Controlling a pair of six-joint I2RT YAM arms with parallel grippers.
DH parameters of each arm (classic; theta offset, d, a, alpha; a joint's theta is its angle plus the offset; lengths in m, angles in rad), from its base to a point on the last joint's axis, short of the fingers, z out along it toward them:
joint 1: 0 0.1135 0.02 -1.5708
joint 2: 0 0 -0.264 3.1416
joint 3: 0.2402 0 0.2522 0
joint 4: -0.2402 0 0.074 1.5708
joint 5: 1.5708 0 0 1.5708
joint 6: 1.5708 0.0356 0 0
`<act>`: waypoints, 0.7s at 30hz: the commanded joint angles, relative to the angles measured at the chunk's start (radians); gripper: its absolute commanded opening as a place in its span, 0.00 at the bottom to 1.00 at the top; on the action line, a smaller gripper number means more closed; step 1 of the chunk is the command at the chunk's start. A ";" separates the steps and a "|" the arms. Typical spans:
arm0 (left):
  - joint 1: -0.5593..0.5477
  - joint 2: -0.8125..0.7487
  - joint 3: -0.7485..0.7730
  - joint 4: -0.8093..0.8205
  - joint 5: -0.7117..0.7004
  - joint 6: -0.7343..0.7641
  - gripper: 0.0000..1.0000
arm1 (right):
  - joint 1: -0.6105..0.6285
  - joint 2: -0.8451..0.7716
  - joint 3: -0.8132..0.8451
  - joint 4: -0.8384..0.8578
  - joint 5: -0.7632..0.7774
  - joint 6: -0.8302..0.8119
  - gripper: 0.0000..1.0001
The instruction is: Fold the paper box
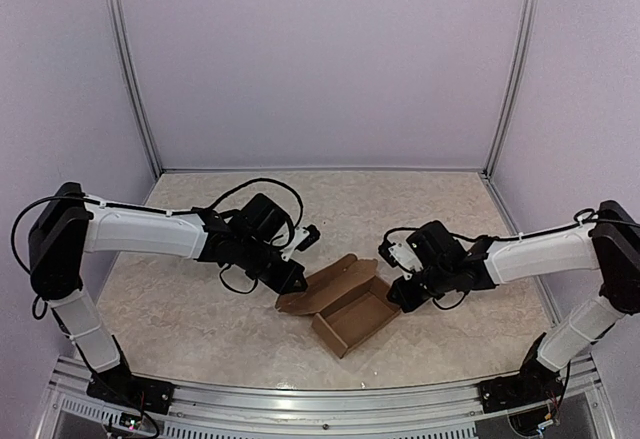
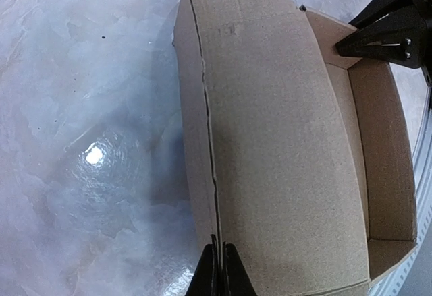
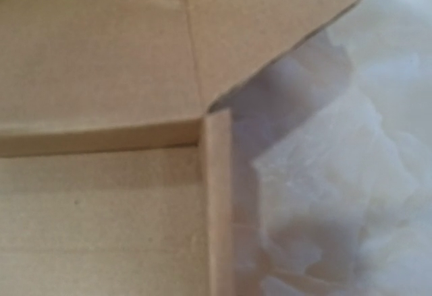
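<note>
The paper box [image 1: 352, 317] is brown cardboard, half formed as an open tray with raised walls, its lid [image 1: 322, 284] hanging open to the left. My left gripper [image 1: 291, 282] is at the lid's far left edge. In the left wrist view its fingertips [image 2: 221, 269] are pinched on the lid's folded edge [image 2: 210, 148]. My right gripper [image 1: 399, 296] is at the tray's right wall; its black fingers [image 2: 381, 36] show by that wall. The right wrist view shows only a tray corner [image 3: 216, 174] and a flap [image 3: 270, 19], no fingers.
The table top [image 1: 200, 309] is pale marbled stone with a metal rail [image 1: 320, 404] along the near edge. Lilac walls and two upright posts [image 1: 130, 69] close in the back and sides.
</note>
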State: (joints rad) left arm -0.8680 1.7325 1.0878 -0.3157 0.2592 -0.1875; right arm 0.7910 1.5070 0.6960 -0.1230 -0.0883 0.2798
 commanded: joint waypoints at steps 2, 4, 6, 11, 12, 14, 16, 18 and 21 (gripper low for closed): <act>-0.035 -0.022 -0.005 0.073 0.080 0.010 0.02 | 0.032 0.028 0.062 -0.017 -0.052 -0.020 0.14; -0.048 -0.037 -0.006 0.065 0.040 0.029 0.02 | 0.032 0.027 0.079 -0.035 -0.045 -0.030 0.20; -0.059 -0.043 -0.007 0.054 0.001 0.044 0.00 | 0.031 0.028 0.104 -0.060 -0.040 -0.039 0.22; -0.082 -0.053 -0.019 0.044 -0.092 0.057 0.00 | 0.031 0.040 0.163 -0.139 -0.042 -0.057 0.23; -0.084 -0.056 -0.022 0.044 -0.102 0.057 0.00 | 0.032 0.041 0.171 -0.157 -0.038 -0.056 0.24; -0.086 -0.066 -0.031 0.051 -0.124 0.056 0.00 | 0.032 0.040 0.180 -0.194 -0.037 -0.055 0.28; -0.089 -0.072 -0.038 0.053 -0.143 0.054 0.00 | 0.032 0.037 0.188 -0.227 -0.036 -0.046 0.30; -0.090 -0.078 -0.043 0.055 -0.160 0.056 0.00 | 0.032 0.036 0.192 -0.260 -0.035 -0.041 0.31; -0.091 -0.085 -0.049 0.055 -0.189 0.058 0.00 | 0.032 0.021 0.186 -0.291 -0.025 -0.034 0.32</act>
State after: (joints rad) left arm -0.9516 1.6852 1.0565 -0.2813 0.1234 -0.1478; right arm 0.8104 1.5398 0.8711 -0.3340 -0.1120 0.2344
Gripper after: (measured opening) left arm 0.008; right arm 0.319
